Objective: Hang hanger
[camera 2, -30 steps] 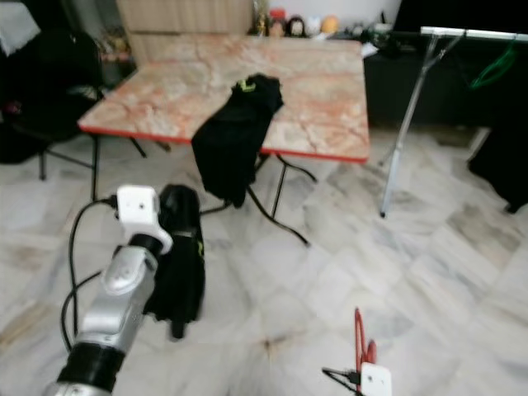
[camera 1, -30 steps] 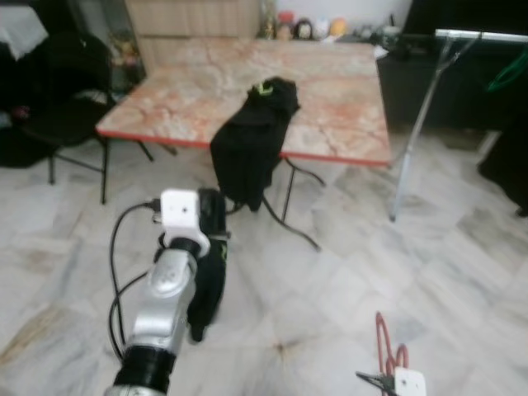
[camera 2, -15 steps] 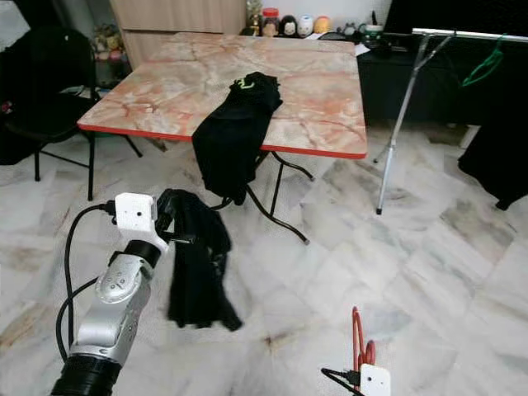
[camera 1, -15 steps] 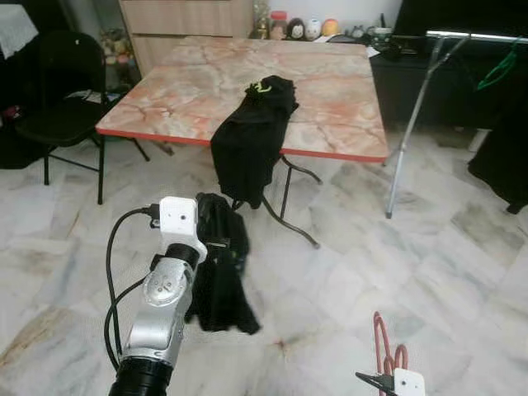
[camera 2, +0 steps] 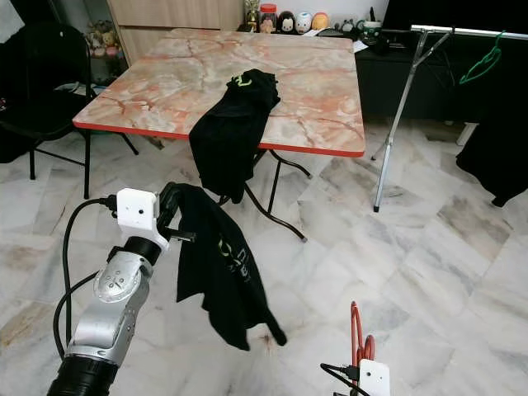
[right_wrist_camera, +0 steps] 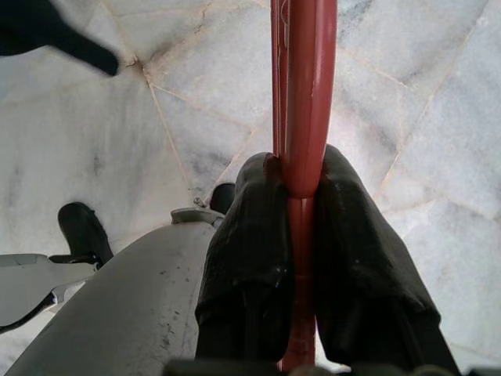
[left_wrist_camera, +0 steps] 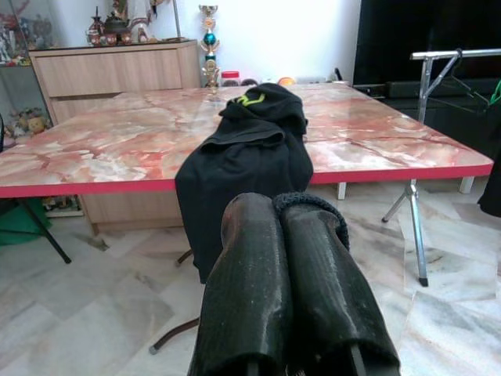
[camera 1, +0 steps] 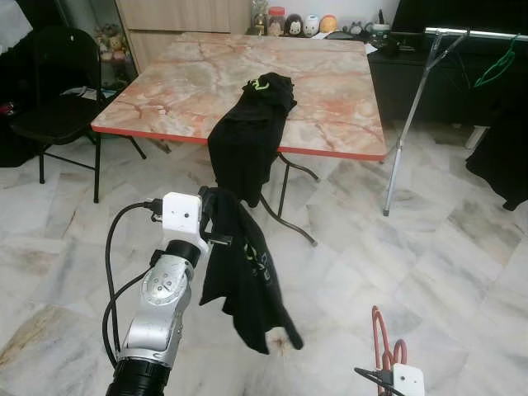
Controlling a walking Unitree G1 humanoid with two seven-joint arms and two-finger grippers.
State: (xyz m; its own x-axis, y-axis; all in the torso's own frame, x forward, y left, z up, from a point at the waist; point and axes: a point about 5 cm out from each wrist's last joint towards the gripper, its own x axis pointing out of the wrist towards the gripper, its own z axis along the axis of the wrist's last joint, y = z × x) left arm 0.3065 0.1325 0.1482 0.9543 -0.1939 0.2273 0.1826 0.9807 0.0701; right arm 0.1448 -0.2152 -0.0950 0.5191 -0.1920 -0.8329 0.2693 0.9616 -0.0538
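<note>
Marble floor tiles (camera 1: 462, 272) spread across the room, with a marble-patterned worktop (camera 1: 181, 91) at the far centre and a metal clothes rail (camera 1: 474, 35) at the far right, where a green hanger (camera 1: 495, 68) already hooks over the bar. Against the pictures of a moment ago, the whole scene sits a little differently, so the head camera has shifted, but one real change stands out: the black garment (camera 1: 243, 276) held by the left gripper (left_wrist_camera: 286, 290) has swung out and unfurled, hanging in the air to the near centre instead of bunched against the arm. That gripper's fingers (left_wrist_camera: 250, 274) are pressed together on a fold of the cloth. A second black garment (camera 1: 252, 132) lies draped over the near edge of the worktop. At the near right, the right gripper (right_wrist_camera: 296, 235) has its fingers (right_wrist_camera: 250, 251) clamped on the red hanger (right_wrist_camera: 304, 86), which stands above the floor, well apart from the rail. Both things being in hand and the cloth now hanging loose, the task looks early: the hanger likely has yet to go into the garment, and the rail is a walk away to the far right.
</note>
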